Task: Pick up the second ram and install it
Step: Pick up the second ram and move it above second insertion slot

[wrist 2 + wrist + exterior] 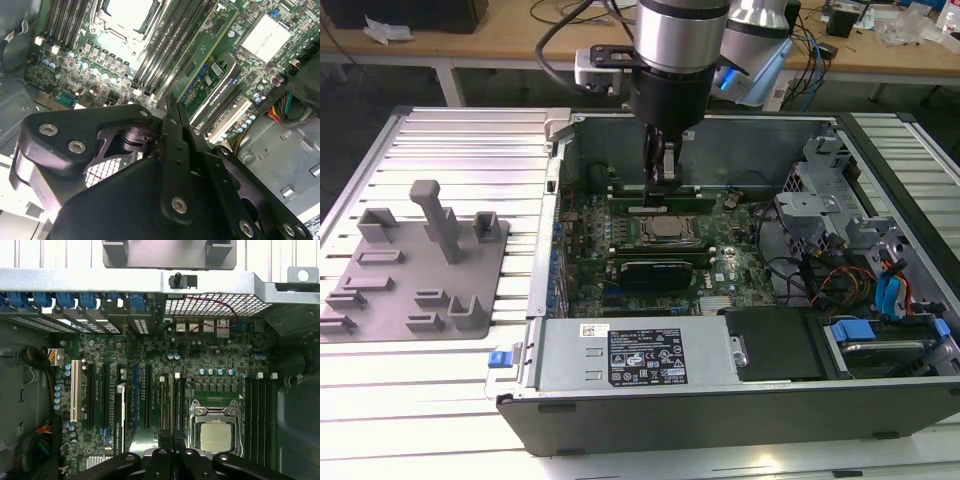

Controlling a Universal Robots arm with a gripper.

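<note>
Feed check from my end, starting from the exterior view's left. The grey holder tray [380, 290] sits flat on the slatted table [470, 140], just beside the open computer case [720, 420].

Moving into the case, the arm comes straight down over the motherboard. The gripper [663, 178] hangs above the board, over the CPU socket [666, 232] area. As far as I can see the fingers [175, 150] are closed on a memory stick. In both wrist views they line up with the bank of memory slots between the socket and the black expansion card [655, 270], with the tips clear of the board.

The second ram [210, 52] is still in the gripper, I think. In the second wrist view a long green stick with dark chips is held above that same bank, on the side nearest the expansion card. It's gripped between the fingertips.

The power supply [640, 355] lies along the case's front edge. Further towards the exterior view's right are the drive cage [820, 195] and a tangle of blue cables [888, 292], well apart from the gripper.
</note>
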